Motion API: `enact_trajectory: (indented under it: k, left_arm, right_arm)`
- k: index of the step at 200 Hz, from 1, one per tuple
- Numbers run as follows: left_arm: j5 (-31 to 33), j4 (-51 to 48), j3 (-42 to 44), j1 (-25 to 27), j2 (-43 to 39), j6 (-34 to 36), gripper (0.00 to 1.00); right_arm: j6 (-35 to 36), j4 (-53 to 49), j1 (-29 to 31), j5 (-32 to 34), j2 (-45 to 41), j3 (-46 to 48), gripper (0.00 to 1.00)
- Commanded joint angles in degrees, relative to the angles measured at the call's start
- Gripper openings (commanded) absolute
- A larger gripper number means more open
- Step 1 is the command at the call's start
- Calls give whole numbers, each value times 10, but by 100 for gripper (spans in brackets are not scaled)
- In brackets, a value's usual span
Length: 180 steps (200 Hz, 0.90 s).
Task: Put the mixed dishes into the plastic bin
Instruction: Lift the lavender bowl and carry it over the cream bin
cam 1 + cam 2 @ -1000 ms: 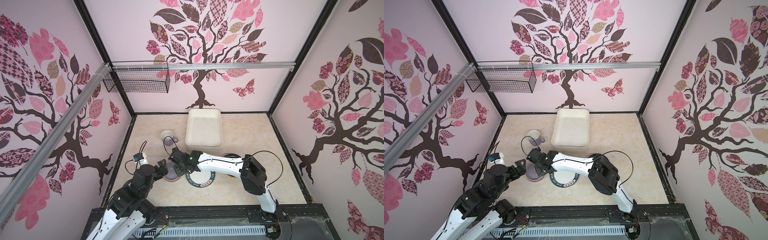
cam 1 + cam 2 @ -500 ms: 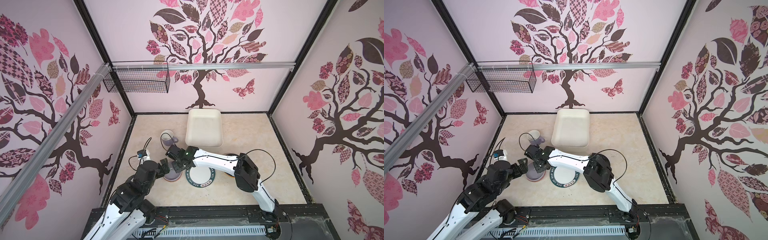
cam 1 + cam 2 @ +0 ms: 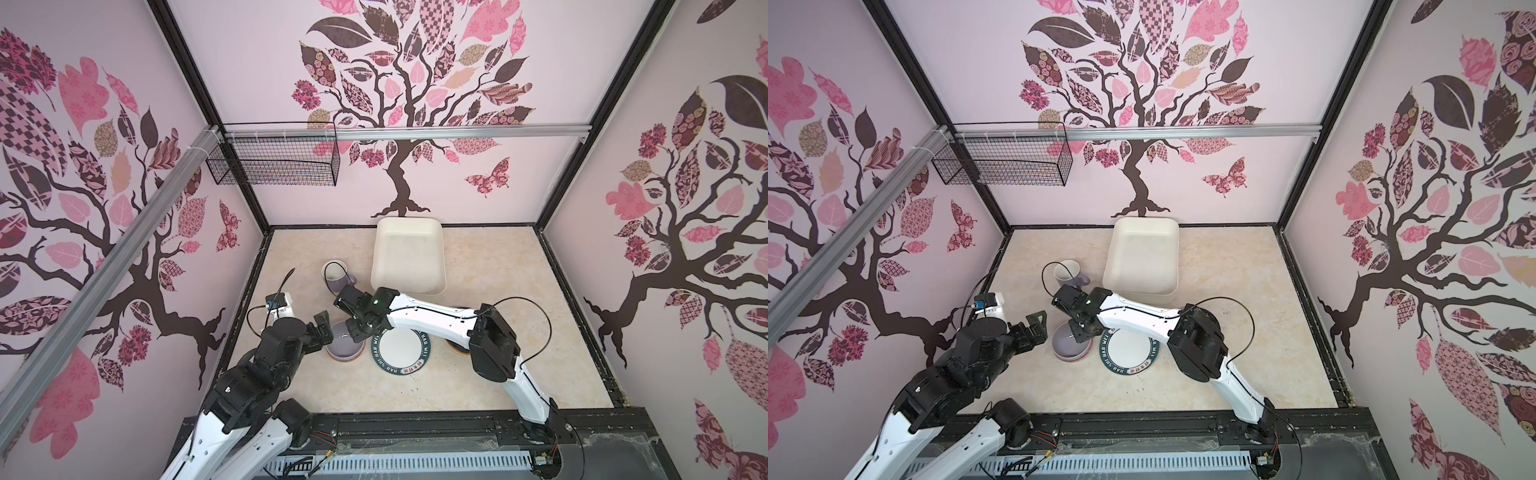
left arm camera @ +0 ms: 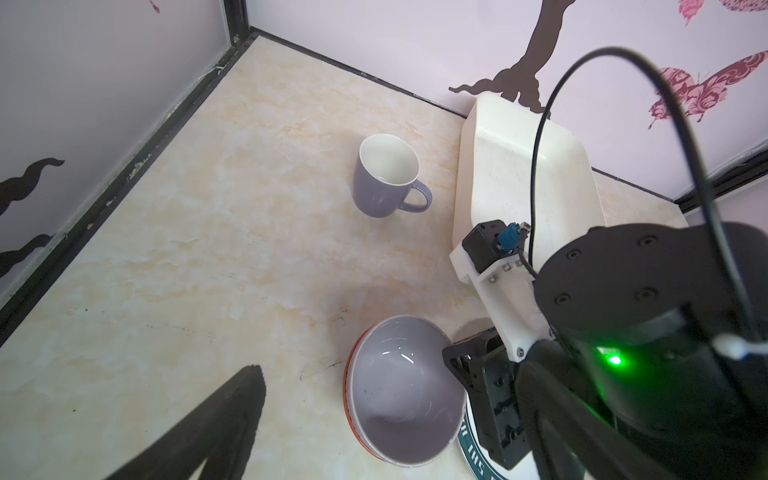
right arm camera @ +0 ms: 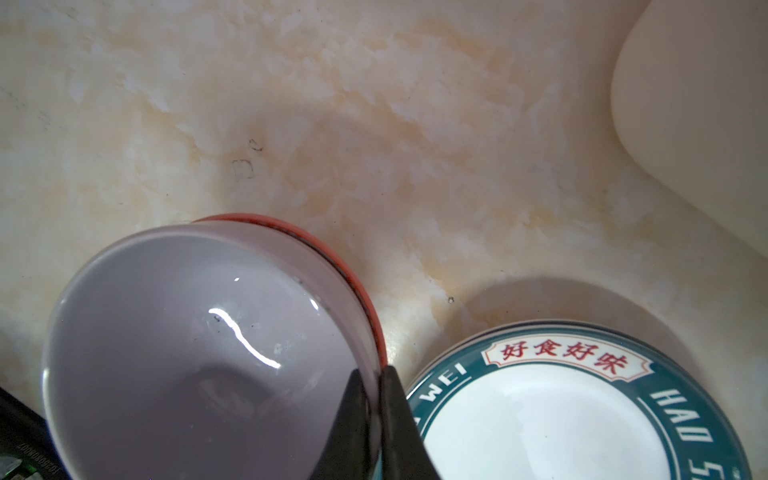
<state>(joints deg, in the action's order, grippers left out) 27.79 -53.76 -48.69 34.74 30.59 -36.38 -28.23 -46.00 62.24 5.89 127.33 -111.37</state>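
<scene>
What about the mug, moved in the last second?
No. The mug sits where it was, just left of the near left corner of the bin.

Bright, even light; soft shadow beside the green-rimmed white plate [image 5: 540, 424]; glare streak in the glossy lavender bowl [image 5: 187, 365].

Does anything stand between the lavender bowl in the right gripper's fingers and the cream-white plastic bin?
Nothing directly between the lavender bowl and the cream-white plastic bin. The lavender mug stands upright by the bin's near left corner, just beside that path.
</scene>
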Motion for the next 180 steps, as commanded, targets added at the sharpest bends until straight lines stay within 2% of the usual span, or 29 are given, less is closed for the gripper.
enact_trajectory:
  k: [1,54,132,180]
  left_arm:
    - [-9,-17,-25,-3,0,10,98]
    - [-10,-22,-38,-3,-7,16,98]
    - [-17,-26,-55,-2,-1,32,98]
    - [-23,-19,-54,-4,2,34,98]
  right_arm:
    - [1,-5,-6,-8,-29,-5,7]
    - [-4,5,-15,-27,-50,-3,2]
    - [-13,8,-28,-56,-74,-9,0]
    - [-11,-4,-29,-47,-89,-28,0]
